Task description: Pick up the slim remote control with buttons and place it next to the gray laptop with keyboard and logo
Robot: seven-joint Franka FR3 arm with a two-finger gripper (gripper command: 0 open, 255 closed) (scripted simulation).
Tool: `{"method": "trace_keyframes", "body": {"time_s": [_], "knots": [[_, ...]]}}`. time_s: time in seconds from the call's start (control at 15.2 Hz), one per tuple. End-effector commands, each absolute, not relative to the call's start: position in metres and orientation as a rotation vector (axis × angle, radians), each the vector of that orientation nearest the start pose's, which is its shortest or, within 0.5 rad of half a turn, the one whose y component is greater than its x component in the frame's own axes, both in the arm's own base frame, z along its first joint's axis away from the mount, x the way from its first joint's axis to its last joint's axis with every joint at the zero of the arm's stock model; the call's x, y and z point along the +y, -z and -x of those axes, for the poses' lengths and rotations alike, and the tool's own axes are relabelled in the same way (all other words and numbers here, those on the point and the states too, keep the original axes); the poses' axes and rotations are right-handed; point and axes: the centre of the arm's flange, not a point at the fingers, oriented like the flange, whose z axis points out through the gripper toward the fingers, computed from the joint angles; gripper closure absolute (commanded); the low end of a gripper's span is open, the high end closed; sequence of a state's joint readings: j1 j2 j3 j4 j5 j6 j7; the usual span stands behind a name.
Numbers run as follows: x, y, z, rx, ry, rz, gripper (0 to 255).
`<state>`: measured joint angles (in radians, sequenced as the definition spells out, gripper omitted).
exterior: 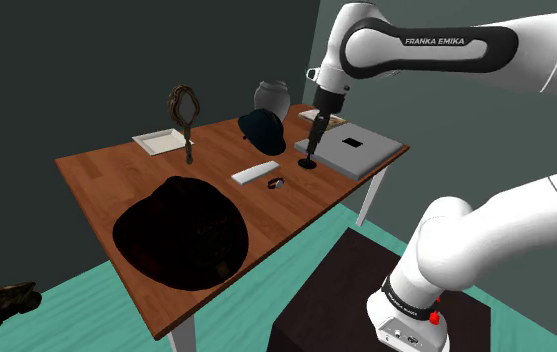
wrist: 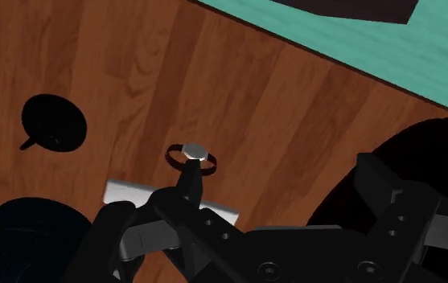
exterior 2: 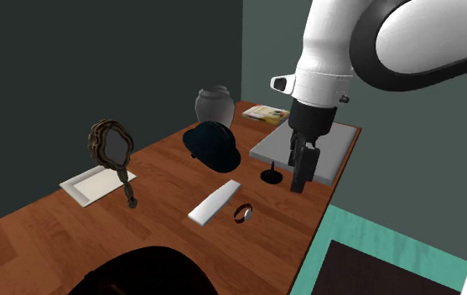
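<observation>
The job has hardly begun. The slim, flat, white remote control (exterior 2: 215,201) lies on the brown wooden table (exterior 2: 173,180), a good way from the flat gray closed laptop (exterior 2: 340,147). Nobody is holding it.

The black gripper (exterior 2: 300,176) hangs well above the table, away from the laptop, on the side where the remote is. Its two black fingers (wrist: 188,189) stand apart and hold nothing. In the wrist view the remote peeks out from behind one finger, but it is not between the two.

A small black round stand (exterior 2: 271,176) sits close to the laptop, between the laptop and the remote. A little silver watch with a dark band (exterior 2: 242,213) lies further from the laptop, right by the remote.

I think all the real work is left. The gripper must go to the remote, close on it, lift it, and put it down by the laptop. It should not bump the watch or the stand.
</observation>
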<state>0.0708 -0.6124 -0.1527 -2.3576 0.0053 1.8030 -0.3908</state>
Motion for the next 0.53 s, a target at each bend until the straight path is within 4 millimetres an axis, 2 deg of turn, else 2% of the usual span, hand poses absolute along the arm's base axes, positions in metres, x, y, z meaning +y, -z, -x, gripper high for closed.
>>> {"method": "trace_keyframes", "body": {"time_s": [0.0, 0.46], "knots": [[-0.054, -0.533, -0.389, -0.666, 0.103, 2.994, 0], [-0.087, -0.478, -0.458, -1.167, 0.071, 2.858, 0]]}}
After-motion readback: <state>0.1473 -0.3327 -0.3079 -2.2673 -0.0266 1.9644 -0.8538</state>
